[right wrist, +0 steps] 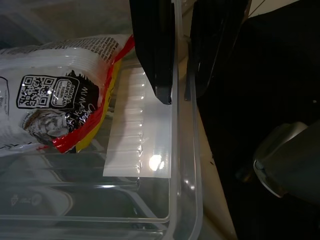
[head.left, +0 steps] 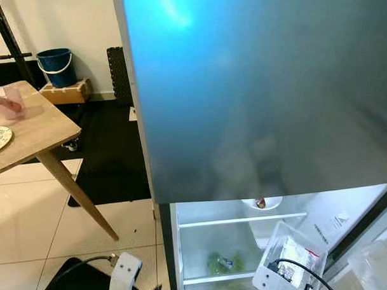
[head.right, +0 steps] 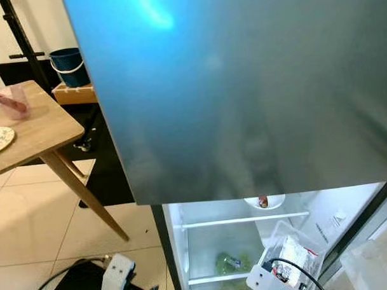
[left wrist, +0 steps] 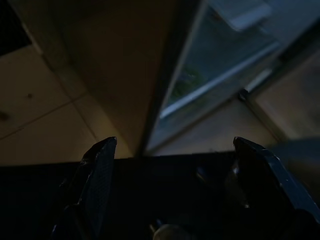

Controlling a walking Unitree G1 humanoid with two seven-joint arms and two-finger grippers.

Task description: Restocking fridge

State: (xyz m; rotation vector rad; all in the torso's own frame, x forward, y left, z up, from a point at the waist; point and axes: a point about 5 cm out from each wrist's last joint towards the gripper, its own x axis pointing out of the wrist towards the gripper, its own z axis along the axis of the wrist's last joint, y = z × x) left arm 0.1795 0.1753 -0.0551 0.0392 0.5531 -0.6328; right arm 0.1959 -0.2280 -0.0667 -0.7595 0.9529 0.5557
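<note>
Left eye view: steel fridge door (head.left: 261, 92) across most of the upper frame, its lower edge cutting straight over the lit fridge interior (head.left: 210, 246). Below that edge, a white shelf rail (head.left: 242, 219) with a small bowl (head.left: 261, 203) just above it and a green bag (head.left: 224, 263) on the level beneath. Clear plastic container (head.left: 288, 257) tilted at the interior's right side, printed packet (head.left: 294, 255) inside, black cable over its near rim. Wooden surface (head.left: 34, 128) at the left, near corner pointing toward the fridge, one slanted leg down to open tiled floor (head.left: 31, 220). Blue bucket (head.left: 56, 67) on a box by the far wall.

Right eye view: same layout; left arm bracket (head.right: 116, 273) low at the bottom edge, above a black mat.

Left wrist view: dark. Left claw (left wrist: 175, 165) spread wide, nothing between the fingers (left wrist: 100, 175). Ahead, the fridge's lower edge and floor tiles.

Right wrist view: right claw (right wrist: 175, 95) pinched narrow on the container's clear wall, one finger inside, one outside. Packet just beside the inner finger.
</note>
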